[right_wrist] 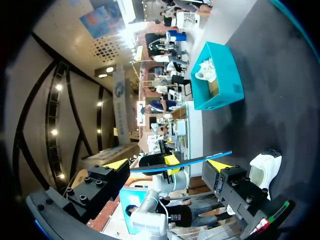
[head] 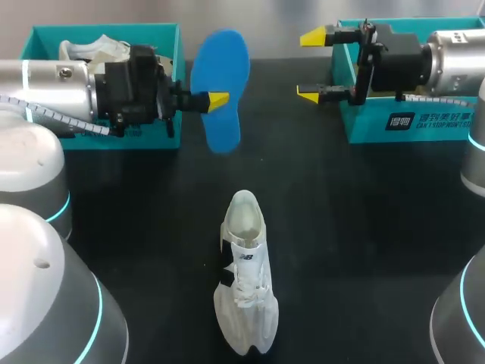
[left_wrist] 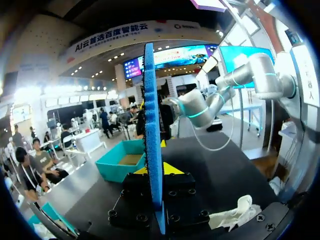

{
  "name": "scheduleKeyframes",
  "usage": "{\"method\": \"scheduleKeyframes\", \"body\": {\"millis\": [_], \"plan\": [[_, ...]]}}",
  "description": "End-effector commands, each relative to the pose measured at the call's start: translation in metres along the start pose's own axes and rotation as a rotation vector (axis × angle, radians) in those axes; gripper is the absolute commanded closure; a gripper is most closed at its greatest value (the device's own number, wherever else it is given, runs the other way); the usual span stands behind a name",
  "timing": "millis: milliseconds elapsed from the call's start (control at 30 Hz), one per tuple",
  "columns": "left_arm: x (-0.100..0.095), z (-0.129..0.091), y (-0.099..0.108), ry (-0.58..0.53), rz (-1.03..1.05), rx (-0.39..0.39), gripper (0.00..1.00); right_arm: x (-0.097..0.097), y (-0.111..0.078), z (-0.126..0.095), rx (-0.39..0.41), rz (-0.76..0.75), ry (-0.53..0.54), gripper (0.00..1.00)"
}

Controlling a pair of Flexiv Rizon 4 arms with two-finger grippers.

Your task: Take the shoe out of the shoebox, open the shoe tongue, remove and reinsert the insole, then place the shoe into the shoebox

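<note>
A blue insole [head: 221, 68] hangs upright above the table's back middle, with my left gripper [head: 216, 100] shut on its lower part. The left wrist view shows the insole [left_wrist: 152, 125] edge-on between the yellow tips of that gripper [left_wrist: 156, 170]. The white shoe [head: 244, 280] stands on the black table near the front middle, its opening facing the back. My right gripper [head: 312, 64] hovers open at the back right, empty, facing the insole. From the right wrist the insole [right_wrist: 200, 160] appears as a thin blue line ahead of the open gripper [right_wrist: 167, 164], with the shoe [right_wrist: 262, 170] beside one finger.
A teal shoebox [head: 170, 45] at the back left holds another white shoe [head: 95, 49]. A second teal shoebox [head: 402, 121] stands at the back right, under my right arm. Black table surface lies bare around the shoe.
</note>
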State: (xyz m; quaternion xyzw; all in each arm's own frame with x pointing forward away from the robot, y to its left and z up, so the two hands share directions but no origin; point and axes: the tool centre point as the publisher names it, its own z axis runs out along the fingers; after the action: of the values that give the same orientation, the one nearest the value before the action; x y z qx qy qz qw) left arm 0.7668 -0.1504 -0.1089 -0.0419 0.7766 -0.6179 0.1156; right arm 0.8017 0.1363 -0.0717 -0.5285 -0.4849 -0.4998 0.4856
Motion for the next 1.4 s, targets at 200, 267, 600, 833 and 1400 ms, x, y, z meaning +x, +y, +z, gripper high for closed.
{"method": "scheduleKeyframes", "body": {"millis": [200, 267, 600, 833, 1400], "plan": [[0.017, 0.009, 0.001, 0.218, -0.419, -0.065, 1.0, 0.001, 0.0, 0.001, -0.001, 0.002, -0.005, 0.0], [0.015, 0.008, 0.001, 0.251, -0.496, -0.063, 1.0, 0.001, 0.0, 0.001, -0.001, 0.002, -0.005, 0.0], [0.011, 0.013, 0.007, 0.409, -0.857, 0.003, 1.0, 0.001, 0.0, 0.001, -0.001, 0.002, -0.005, 0.0], [0.01, 0.015, 0.002, 0.383, -0.933, -0.002, 1.0, 0.001, 0.0, 0.001, -0.001, 0.002, -0.005, 0.0], [0.003, 0.023, 0.02, 0.395, -1.119, 0.008, 1.0, 0.001, 0.0, 0.001, -0.001, 0.002, -0.005, 0.0]]}}
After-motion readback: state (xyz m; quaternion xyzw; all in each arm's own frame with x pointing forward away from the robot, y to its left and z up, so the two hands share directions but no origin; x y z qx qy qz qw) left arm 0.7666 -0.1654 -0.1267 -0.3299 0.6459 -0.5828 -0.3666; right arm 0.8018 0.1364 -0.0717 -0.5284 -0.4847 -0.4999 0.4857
